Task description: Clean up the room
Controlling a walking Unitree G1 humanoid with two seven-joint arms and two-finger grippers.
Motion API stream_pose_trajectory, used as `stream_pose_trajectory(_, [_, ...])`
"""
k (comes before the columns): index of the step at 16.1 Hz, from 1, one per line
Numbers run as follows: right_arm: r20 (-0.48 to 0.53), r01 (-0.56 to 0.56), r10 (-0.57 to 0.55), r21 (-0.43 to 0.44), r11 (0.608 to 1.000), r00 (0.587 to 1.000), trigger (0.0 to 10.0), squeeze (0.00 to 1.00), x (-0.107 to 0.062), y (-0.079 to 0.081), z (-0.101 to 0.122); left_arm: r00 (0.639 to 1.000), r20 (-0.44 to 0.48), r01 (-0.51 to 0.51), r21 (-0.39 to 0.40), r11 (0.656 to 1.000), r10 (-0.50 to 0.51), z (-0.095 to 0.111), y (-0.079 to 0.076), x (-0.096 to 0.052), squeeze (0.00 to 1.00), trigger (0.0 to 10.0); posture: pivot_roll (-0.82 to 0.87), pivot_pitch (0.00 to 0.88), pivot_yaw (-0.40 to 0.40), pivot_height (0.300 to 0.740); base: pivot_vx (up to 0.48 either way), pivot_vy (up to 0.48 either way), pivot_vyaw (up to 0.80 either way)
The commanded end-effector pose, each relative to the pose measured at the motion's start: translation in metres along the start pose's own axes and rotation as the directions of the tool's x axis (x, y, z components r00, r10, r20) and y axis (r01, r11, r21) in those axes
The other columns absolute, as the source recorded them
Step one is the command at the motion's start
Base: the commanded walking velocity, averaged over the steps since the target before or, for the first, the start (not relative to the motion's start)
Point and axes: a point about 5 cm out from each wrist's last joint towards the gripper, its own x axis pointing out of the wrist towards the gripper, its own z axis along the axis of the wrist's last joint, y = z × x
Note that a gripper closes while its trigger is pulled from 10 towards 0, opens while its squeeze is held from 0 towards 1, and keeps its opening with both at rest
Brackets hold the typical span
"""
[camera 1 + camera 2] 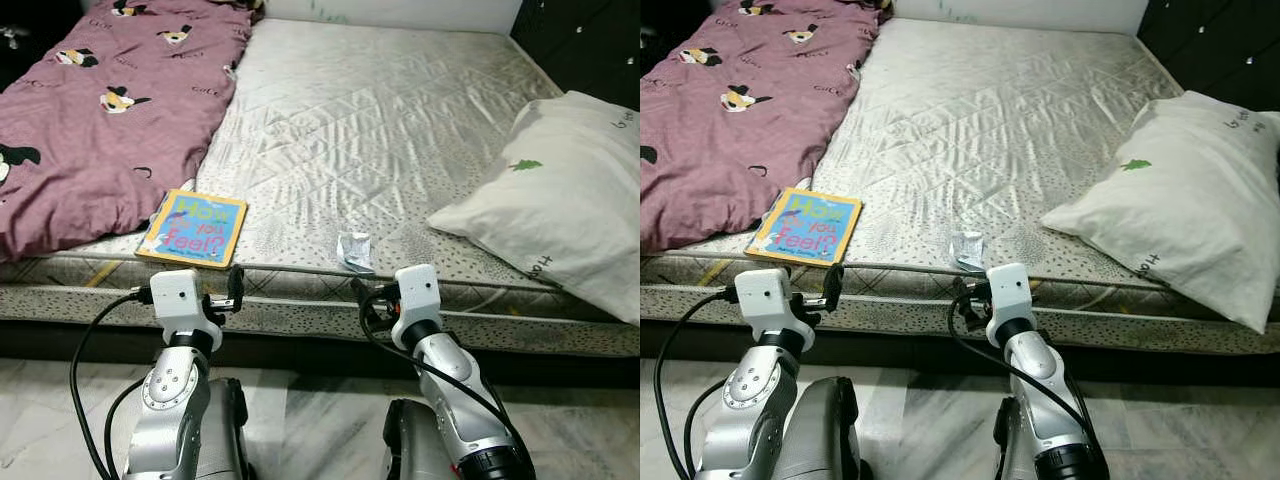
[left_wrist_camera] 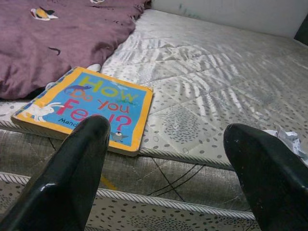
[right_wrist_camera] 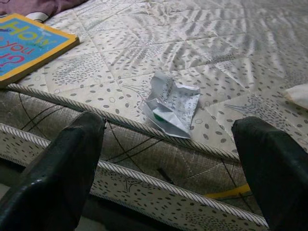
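1. We've got a crumpled wrapper (image 3: pixel 172 107) right at the front edge of the bed (image 1: pixel 380 110), book (image 1: pixel 192 227) near it to the left.
2. Our right end effector (image 3: pixel 168 178) hovers before the wrapper, fingers spread.
3. Left end effector (image 2: pixel 175 178), also spread, faces the book.
4. Purple blanket (image 1: pixel 100 110) far left, pillow (image 1: pixel 560 190) right.

Maroon blanket (image 1: pixel 90 120), blue-and-yellow book (image 1: pixel 192 228), white pillow (image 1: pixel 560 190), dotted mattress (image 1: pixel 370 110)

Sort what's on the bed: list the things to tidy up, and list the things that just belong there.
To tidy up:
- book, lying flat near the mattress edge, ahead of the open left gripper
- crumpled wrapper, at the mattress edge, ahead of the open right gripper

Just bedding:
- purple blanket, on the left
- white pillow, on the right
- mattress
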Motion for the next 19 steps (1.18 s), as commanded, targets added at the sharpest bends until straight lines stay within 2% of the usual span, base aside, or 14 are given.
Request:
stream_pose_trajectory(1, [0.001, -0.002, 0.002, -0.006, 1.0, 1.0, 10.0, 0.0, 0.001, -0.001, 0.0003, 1.0, 0.014, 0.011, -0.001, 1.0, -0.011, 0.0024, -0.0015, -0.0013, 0.0, 10.0, 0.01, 0.074, -0.047, 0.546, 0.315, 0.0, 0.0])
stream_pose_trajectory(8, [-0.007, -0.004, 0.004, -0.01, 1.0, 1.0, 10.0, 0.0, 0.0012, -0.001, -0.0012, 1.0, 0.01, 0.012, -0.003, 1.0, -0.012, 0.0017, -0.0012, -0.0012, 0.0, 10.0, 0.01, 0.082, -0.045, 0.546, 0.272, 0.0, 0.0])
stream_pose_trajectory(13, [-0.016, -0.023, 0.023, -0.009, 1.0, 1.0, 10.0, 0.0, 0.0003, 0.0046, -0.0039, 1.0, 0.009, 0.016, -0.005, 1.0, -0.016, 0.0018, -0.0013, -0.0001, 0.0, 10.0, 0.01, 0.083, -0.045, 0.546, 0.323, 0.0, 0.0])
stream_pose_trajectory(17, [-0.029, -0.026, 0.025, -0.027, 0.999, 0.999, 10.0, 0.0, 0.002, 0.0019, -0.0054, 1.0, 0.004, 0.013, -0.007, 1.0, -0.012, 0.0012, -0.0013, 0.0002, 0.0, 10.0, 0.01, 0.085, -0.045, 0.546, 0.0, 0.0, 0.0])
stream_pose_trajectory(19, [-0.026, -0.037, 0.036, -0.06, 0.998, 0.999, 10.0, 0.0, 0.0028, 0.0028, -0.0046, 1.0, 0.004, 0.008, -0.007, 1.0, -0.008, 0.0012, -0.0007, 0.0003, 0.0, 10.0, 0.01, 0.084, -0.047, 0.546, 0.0, 0.0, 0.5])
